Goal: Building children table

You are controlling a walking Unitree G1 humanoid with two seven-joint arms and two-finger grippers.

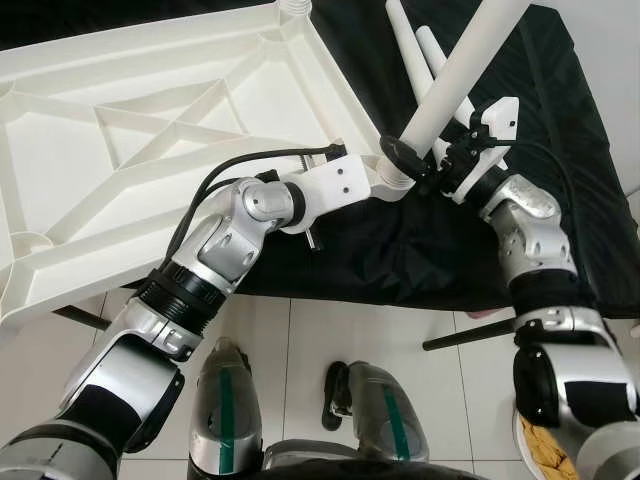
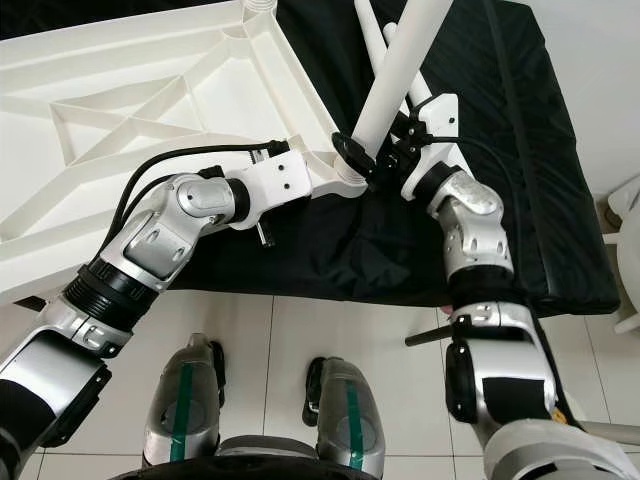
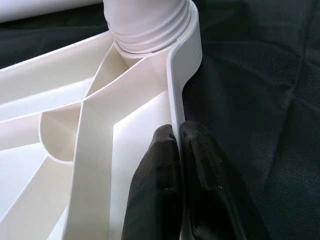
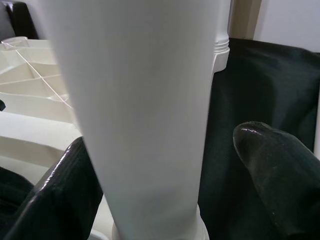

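Observation:
The white plastic table top [image 1: 150,130] lies upside down, ribs up, partly on a black-covered surface [image 1: 560,150]. A white table leg [image 1: 460,75] stands tilted in the corner socket [image 3: 150,30] nearest me. My left gripper [image 3: 177,132] is shut on the table top's thin rim just beside that socket. Low on the leg, my right gripper [image 4: 160,145] straddles it just above the socket. One finger [image 4: 65,185] lies against the leg and the other finger [image 4: 280,165] stands apart from it, so this gripper is open.
Two spare white legs [image 1: 420,50] lie on the black cover behind the standing leg. Another corner socket [image 1: 295,8] is at the table top's far corner. My feet [image 1: 225,400] stand on white floor tiles, with a dark support bar [image 1: 470,335] low on the right.

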